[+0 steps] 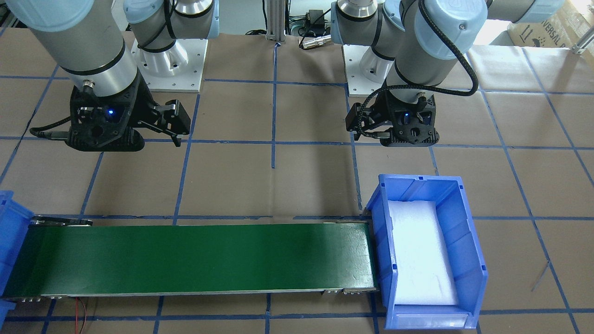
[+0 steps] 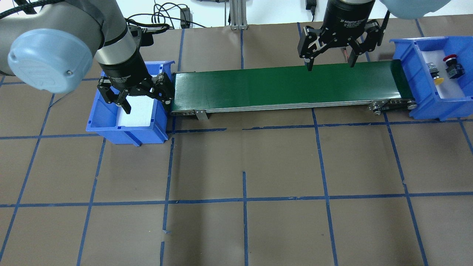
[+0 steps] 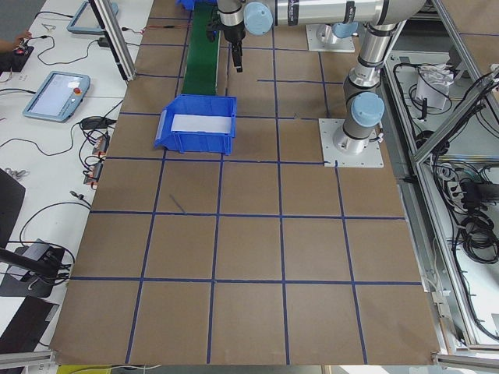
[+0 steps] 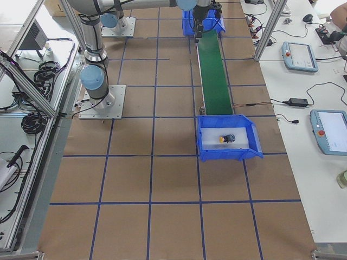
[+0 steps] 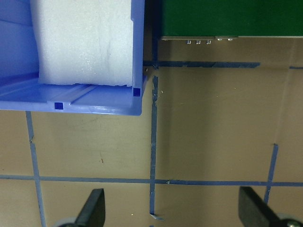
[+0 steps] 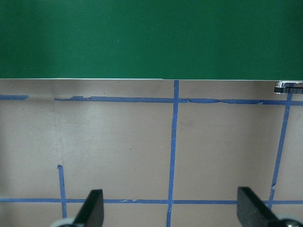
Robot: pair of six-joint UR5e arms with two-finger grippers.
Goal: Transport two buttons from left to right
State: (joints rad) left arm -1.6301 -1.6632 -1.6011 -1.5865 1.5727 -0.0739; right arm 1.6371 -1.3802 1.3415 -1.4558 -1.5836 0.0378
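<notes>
Green matte conveyor belt [image 2: 281,87] runs flat between two blue moulded-plastic bins on my overhead view; both buttons sit in the right bin [image 2: 406,59], on its white foam liner [image 2: 449,88]; red-capped button [image 2: 451,63] is toward the far wall, round mushroom head and black barrel, looks to be lying on its side; yellow-capped button [image 2: 436,75] is just beside it, nearer the belt end, blocky grey base pointing away from the cap; can't tell whether the two touch; the right side view shows the same pair as a small yellow-and-dark lump mid-bin; right gripper [image 2: 330,65] hangs over the paper beside the belt's right half, black fingers spread wide, holding nothing; its wrist view shows both fingertips far apart over brown paper and the belt edge; left gripper [image 2: 147,103] hovers above the paper beside the left bin [image 2: 99,122], fingers likewise spread, holding nothing; that bin is rectangular, open-fronted, lined with a rough-grained white foam slab [image 2: 135,116]; table [image 2: 281,162] is covered in brown kraft paper, gridded with blue tape [image 2: 244,184], slightly torn at some joints.
</notes>
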